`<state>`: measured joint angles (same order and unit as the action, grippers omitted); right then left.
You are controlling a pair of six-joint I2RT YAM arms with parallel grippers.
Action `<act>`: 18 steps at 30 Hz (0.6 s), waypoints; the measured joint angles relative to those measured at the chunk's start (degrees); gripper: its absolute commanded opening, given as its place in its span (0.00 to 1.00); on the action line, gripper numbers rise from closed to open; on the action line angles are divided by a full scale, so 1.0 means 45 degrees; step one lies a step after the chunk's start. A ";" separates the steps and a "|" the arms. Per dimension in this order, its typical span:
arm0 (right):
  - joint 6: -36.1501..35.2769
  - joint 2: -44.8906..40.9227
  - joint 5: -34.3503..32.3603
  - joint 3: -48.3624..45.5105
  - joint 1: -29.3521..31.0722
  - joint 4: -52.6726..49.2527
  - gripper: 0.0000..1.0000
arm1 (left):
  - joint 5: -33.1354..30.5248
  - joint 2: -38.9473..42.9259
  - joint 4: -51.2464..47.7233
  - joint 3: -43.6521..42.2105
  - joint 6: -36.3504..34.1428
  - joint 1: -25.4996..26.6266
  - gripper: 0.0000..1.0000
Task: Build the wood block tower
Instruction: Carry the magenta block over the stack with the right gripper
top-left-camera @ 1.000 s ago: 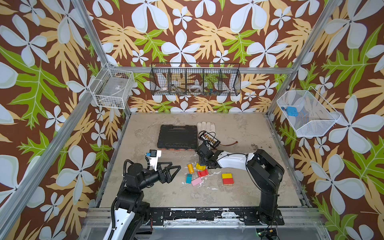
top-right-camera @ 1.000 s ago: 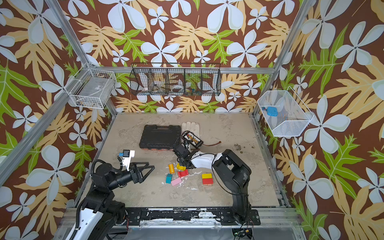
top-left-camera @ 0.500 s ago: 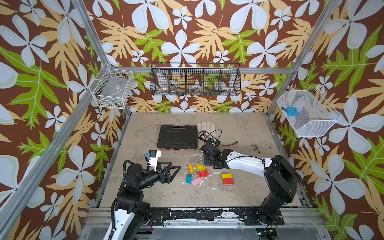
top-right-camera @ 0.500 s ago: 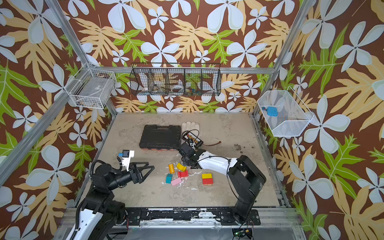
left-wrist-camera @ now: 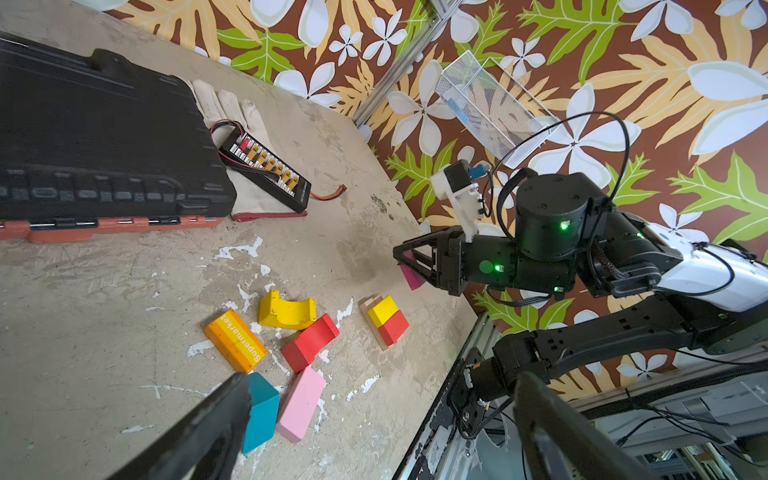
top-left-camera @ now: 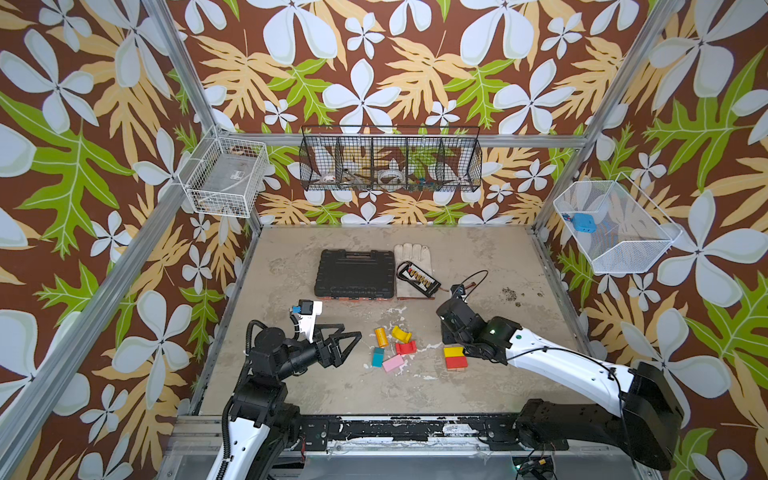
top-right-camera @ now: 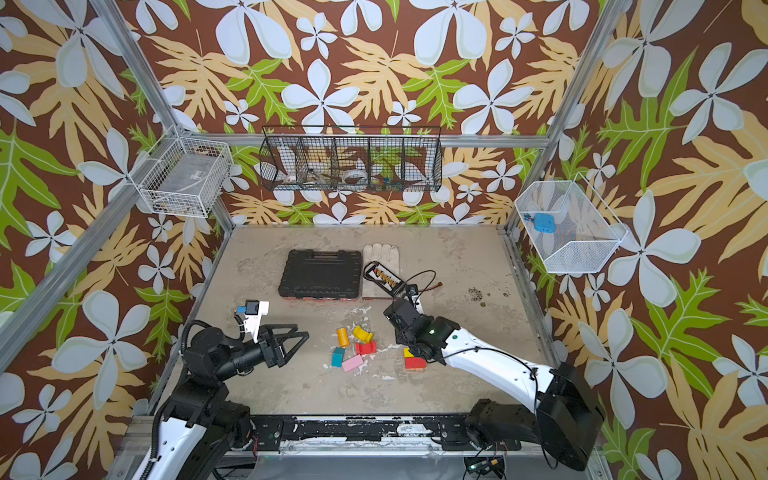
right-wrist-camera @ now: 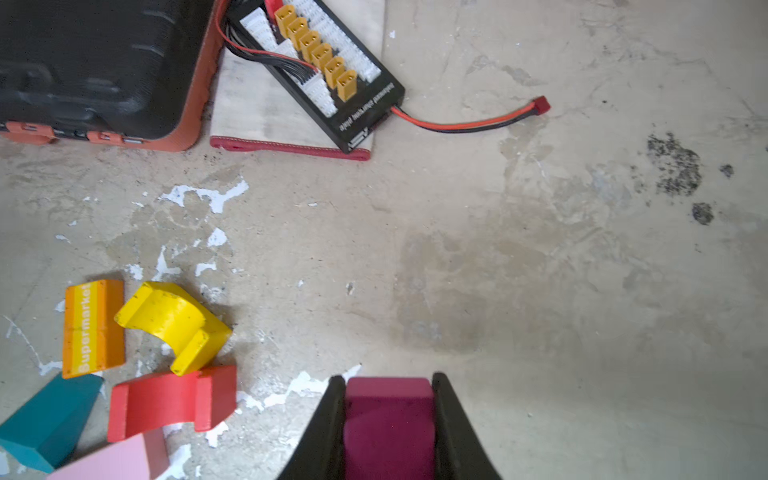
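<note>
Scuffed tabletop (top-left-camera: 478, 257), loud jungle wallpaper. Right gripper (right-wrist-camera: 388, 377) just swung off the loose blocks (top-left-camera: 395, 347) with a magenta block (right-wrist-camera: 388, 428) pinched in it, and now hangs near the yellow-red stack (top-left-camera: 455, 358). Next layer, I'd guess. Left gripper (top-left-camera: 351, 347) idles, spread wide.

the right wrist view's edge cuts off the magenta block (right-wrist-camera: 388, 428), teal block (right-wrist-camera: 45, 419) and pink block (right-wrist-camera: 104, 461); the black wire basket's (top-left-camera: 473, 162) contents are too small to tell.

Magenta block (right-wrist-camera: 388, 424) aloft; five blocks (top-left-camera: 405, 347) scattered; yellow-red stack (top-left-camera: 455, 358) nearby.
</note>
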<state>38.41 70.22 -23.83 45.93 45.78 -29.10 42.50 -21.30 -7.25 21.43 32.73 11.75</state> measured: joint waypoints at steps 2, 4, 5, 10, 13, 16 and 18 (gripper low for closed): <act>-0.0049 -0.0427 0.0000 -0.0423 -0.0160 -0.0063 0.29 | 0.0000 0.0019 0.0049 0.0000 -0.0005 0.0000 1.00; -0.0141 -0.0685 0.0073 -0.0792 -0.0355 -0.0053 0.29 | 0.0000 -0.0058 0.0044 0.0000 0.0000 0.0000 1.00; -0.0257 -0.0753 0.0151 -0.0971 -0.0452 -0.0005 0.29 | 0.0000 -0.0092 0.0044 -0.0010 0.0000 0.0000 1.00; -0.0389 -0.0665 0.0622 -0.1637 -0.0797 0.0228 0.28 | -0.0005 -0.0005 0.0049 -0.0015 0.0000 0.0000 1.00; -0.0544 -0.0350 0.0918 -0.1749 -0.0923 0.0486 0.25 | -0.0005 -0.0073 0.0068 -0.0015 0.0000 0.0000 1.00; -0.0544 -0.0185 0.1185 -0.1889 -0.0947 0.0646 0.24 | -0.0010 -0.0155 0.0063 -0.0015 0.0000 0.0000 1.00; -0.0544 -0.0277 0.1379 -0.2059 -0.0947 0.0724 0.25 | -0.0015 -0.0102 0.0063 -0.0015 0.0000 0.0000 1.00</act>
<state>35.97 68.97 -17.63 36.67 41.52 -25.85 42.44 -21.76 -6.96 21.37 32.73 11.75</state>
